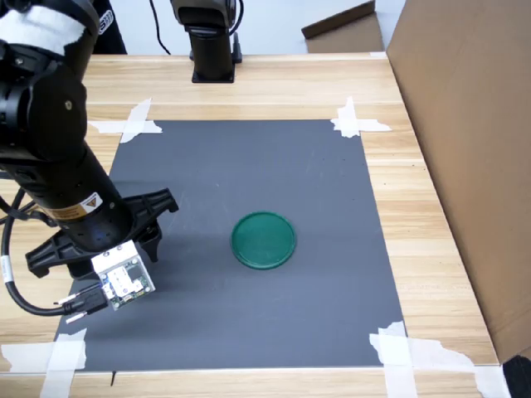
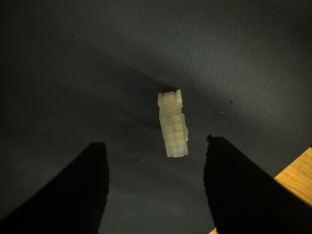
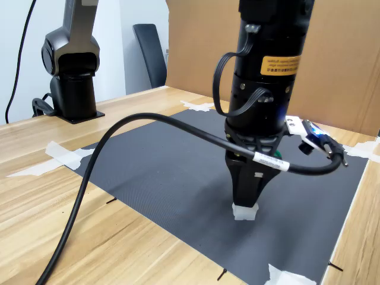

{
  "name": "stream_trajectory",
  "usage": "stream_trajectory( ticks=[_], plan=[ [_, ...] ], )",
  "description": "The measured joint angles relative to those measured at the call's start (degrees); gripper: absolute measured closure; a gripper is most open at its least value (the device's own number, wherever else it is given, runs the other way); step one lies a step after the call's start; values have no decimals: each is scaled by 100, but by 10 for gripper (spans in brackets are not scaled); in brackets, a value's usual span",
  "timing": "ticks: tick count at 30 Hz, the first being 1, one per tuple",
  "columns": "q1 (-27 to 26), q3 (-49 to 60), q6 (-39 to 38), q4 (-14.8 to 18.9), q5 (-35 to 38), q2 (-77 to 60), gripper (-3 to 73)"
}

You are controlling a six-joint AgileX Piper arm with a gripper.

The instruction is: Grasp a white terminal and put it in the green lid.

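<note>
The gripper (image 2: 156, 183) is hanging low over the mat (image 1: 249, 166), jaws spread either side of the terminal (image 2: 173, 125), evidently lining up to pinch it. The terminal is lying loose on the mat, toward 9 o'clock from the lid (image 1: 264, 240), well apart from it.

A pale wooden plank surface (image 1: 431, 249) carries a dark grey woven rectangular mat (image 1: 249, 174), fastened at its corners with white tape strips (image 1: 357, 123). On the mat lies a flat round dark-green plastic lid (image 1: 264, 240), near its middle, and a tiny white plastic terminal block (image 3: 245, 212) close to one mat edge.
</note>
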Motion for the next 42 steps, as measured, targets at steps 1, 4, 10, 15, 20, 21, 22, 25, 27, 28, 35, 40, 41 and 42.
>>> stream_trajectory(
  ticks=[1, 4, 10, 15, 20, 21, 22, 25, 27, 28, 35, 40, 41, 42],
  plan=[
    [0, 0, 0, 0, 0, 7, 203],
    [0, 0, -7, 0, 0, 87, 203],
    [3, 0, -21, -175, 0, 276, 204],
    [3, 0, -21, -189, 0, 326, 224],
    [8, 0, -21, -189, -5, 340, 419],
    [7, 0, -21, -183, -5, 340, 529],
    [7, 0, -21, -171, -5, 340, 584],
    [7, 0, -21, -119, -85, 245, 614],
    [99, 0, -16, -162, -59, -89, 614],
    [130, 0, -16, -171, -44, -146, 614],
    [768, 0, -5, 60, -2, -681, 614],
    [1241, 0, 216, 90, 16, -1014, 614],
    [1475, 63, 364, 0, 16, -1100, 614],
    [1572, 147, 406, 0, 11, -1147, 614]
  ],
)
